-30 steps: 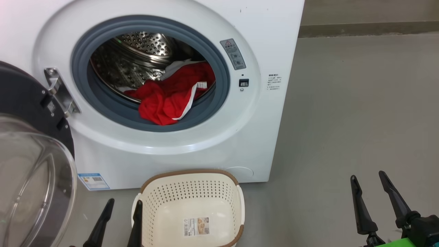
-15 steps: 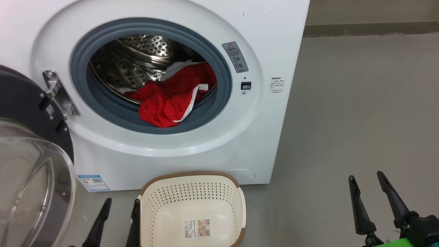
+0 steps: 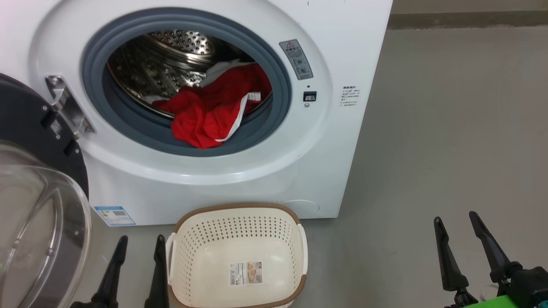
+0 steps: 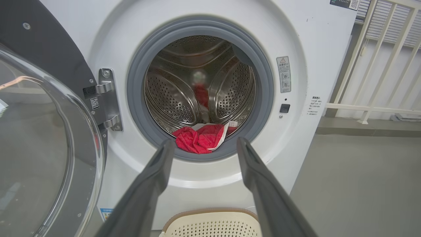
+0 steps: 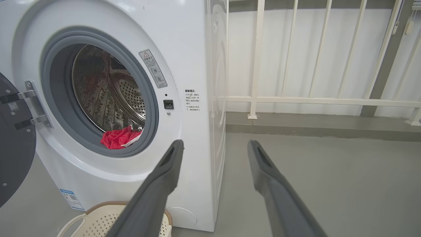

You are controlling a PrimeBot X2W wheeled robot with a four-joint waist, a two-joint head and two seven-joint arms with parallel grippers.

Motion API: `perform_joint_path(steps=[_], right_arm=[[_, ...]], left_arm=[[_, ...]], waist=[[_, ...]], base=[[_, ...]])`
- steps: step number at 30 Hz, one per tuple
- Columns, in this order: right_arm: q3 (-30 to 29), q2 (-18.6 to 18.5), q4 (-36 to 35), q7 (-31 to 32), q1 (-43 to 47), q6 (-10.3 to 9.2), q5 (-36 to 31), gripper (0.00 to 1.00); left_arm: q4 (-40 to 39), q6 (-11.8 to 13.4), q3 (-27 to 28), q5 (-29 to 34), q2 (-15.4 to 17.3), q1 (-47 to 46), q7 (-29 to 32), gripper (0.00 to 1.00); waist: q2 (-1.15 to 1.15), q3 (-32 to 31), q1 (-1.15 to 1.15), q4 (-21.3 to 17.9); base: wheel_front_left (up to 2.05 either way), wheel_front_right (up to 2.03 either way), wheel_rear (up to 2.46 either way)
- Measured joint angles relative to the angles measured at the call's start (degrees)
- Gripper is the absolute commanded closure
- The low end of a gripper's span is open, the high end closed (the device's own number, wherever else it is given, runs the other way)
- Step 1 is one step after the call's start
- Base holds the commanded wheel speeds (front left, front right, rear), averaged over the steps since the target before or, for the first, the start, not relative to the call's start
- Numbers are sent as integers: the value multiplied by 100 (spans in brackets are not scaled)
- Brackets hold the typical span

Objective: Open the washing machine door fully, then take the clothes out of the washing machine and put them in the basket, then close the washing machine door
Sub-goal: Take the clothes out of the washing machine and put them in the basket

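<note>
the clothes (image 3: pixel 214 111) lie heaped in the mouth of the washing machine (image 3: pixel 342 42), the washing machine door (image 3: pixel 25 124) swung wide at its left, the basket (image 3: pixel 239 209) on the floor right before it. the left gripper (image 3: pixel 141 237) hovers before the machine beside the basket, the right gripper (image 3: pixel 454 216) beyond its right corner, both spread apart, holding nothing.

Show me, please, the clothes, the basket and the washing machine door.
the clothes (image 3: pixel 201 119), head view, middle of the red fabric
the basket (image 3: pixel 237 206), head view, brown far rim
the washing machine door (image 3: pixel 21 115), head view, black frame
</note>
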Motion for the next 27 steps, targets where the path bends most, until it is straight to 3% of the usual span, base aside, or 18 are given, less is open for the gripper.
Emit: perform_joint_path(steps=[14, 27], right_arm=[[66, -1, -64, 0, -257, 0, -2, 0], [218, -8, -101, 0, -798, 0, -10, 0]], left_arm=[[133, 109, -159, -68, -23, -493, 0, 0], [649, 275, -141, -466, -59, -1906, -8, 0]], waist=[[0, 474, 0, 53], [0, 1226, 0, 40]], base=[[0, 0, 0], [0, 0, 0]])
